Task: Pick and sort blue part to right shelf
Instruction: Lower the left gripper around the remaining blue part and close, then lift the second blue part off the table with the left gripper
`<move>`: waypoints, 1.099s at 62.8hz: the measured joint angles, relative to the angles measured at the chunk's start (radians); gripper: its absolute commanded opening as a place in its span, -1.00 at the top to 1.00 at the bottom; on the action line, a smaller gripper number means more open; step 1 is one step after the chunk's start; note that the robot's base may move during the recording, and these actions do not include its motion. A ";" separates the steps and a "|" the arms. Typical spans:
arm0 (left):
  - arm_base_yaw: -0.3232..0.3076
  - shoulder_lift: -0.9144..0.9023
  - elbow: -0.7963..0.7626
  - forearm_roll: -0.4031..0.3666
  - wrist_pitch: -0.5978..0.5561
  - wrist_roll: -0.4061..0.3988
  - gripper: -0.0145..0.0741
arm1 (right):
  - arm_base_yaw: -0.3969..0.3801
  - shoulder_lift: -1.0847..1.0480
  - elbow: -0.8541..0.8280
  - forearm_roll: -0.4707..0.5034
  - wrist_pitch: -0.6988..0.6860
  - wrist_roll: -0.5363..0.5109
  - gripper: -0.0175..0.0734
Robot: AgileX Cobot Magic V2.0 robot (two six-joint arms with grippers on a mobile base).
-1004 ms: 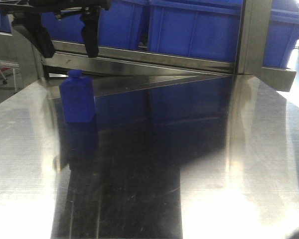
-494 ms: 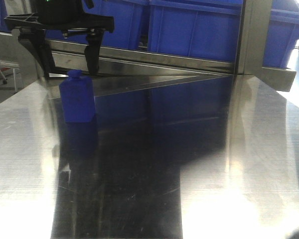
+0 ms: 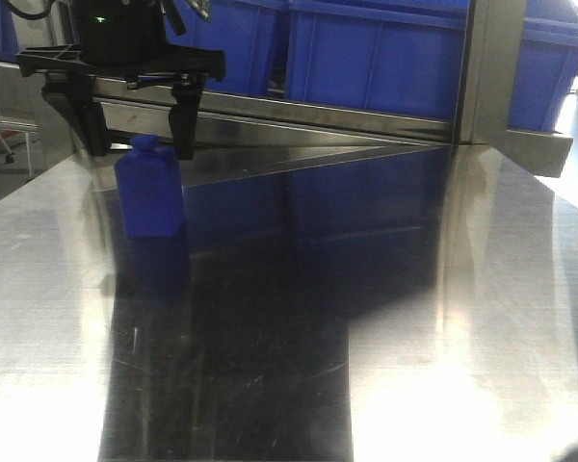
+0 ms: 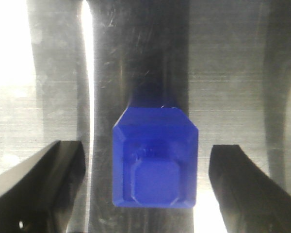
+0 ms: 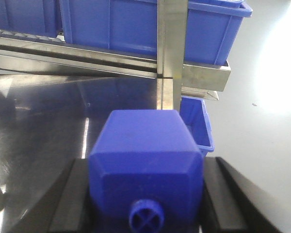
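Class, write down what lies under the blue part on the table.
Bare steel table, showing the part's dark reflection. The patch beneath the blue part is covered, so unseen.

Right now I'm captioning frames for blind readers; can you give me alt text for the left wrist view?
Seen from straight above, the blue part stands upright on the scratched steel table, its stepped top facing the camera. The open left gripper flanks it with one black finger on each side, neither touching it.

L claw (image 3: 141, 146) open, tips down; R claw (image 5: 145, 165) clamps knobbed block (image 5: 144, 141).
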 measured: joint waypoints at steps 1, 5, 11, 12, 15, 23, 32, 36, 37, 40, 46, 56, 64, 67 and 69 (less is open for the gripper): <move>0.000 0.000 0.002 0.000 0.000 0.000 -0.61 | 0.000 0.000 0.000 0.000 0.000 0.000 -0.01; 0.000 0.004 0.004 -0.002 0.000 0.000 -0.61 | 0.000 0.000 0.000 0.000 0.000 0.000 -0.01; 0.000 0.009 0.006 -0.021 0.002 0.000 -0.61 | 0.000 0.000 0.000 0.000 0.000 0.000 -0.01; 0.000 0.009 0.006 -0.026 0.002 0.000 -0.61 | 0.000 0.000 0.000 0.000 0.000 0.000 -0.01; 0.000 0.014 0.006 -0.035 0.002 0.000 -0.61 | 0.000 0.000 0.000 0.000 0.000 0.000 -0.01; 0.000 0.025 0.020 -0.041 0.002 0.000 -0.61 | 0.000 0.000 0.000 0.000 0.000 0.000 -0.01; 0.000 0.027 0.031 -0.037 0.002 0.000 -0.61 | 0.000 0.000 0.000 0.000 0.000 0.000 -0.01; 0.000 0.029 0.031 -0.032 0.002 0.000 -0.61 | 0.000 0.000 0.000 0.000 0.000 0.000 -0.01; 0.000 0.031 0.031 -0.030 0.002 0.000 -0.61 | 0.000 0.000 0.000 0.000 0.000 0.000 -0.01; 0.000 0.034 0.031 -0.028 0.000 0.000 -0.61 | 0.000 0.000 0.000 0.000 0.000 0.000 -0.01; 0.000 0.041 0.032 -0.028 0.000 0.000 -0.61 | 0.000 0.000 0.000 0.000 0.000 0.000 -0.01; 0.000 0.041 0.033 -0.028 0.000 0.000 -0.59 | 0.000 0.000 0.000 0.000 0.000 0.000 -0.01; 0.000 0.041 0.033 -0.030 0.000 0.000 -0.39 | 0.000 0.000 0.000 0.000 0.000 0.000 -0.01; 0.000 0.041 0.033 -0.034 0.000 0.000 -0.28 | 0.000 0.000 0.000 0.000 0.000 0.000 -0.01; 0.000 0.041 0.033 -0.035 0.000 0.000 -0.18 | 0.000 0.000 0.000 0.000 0.000 0.000 -0.01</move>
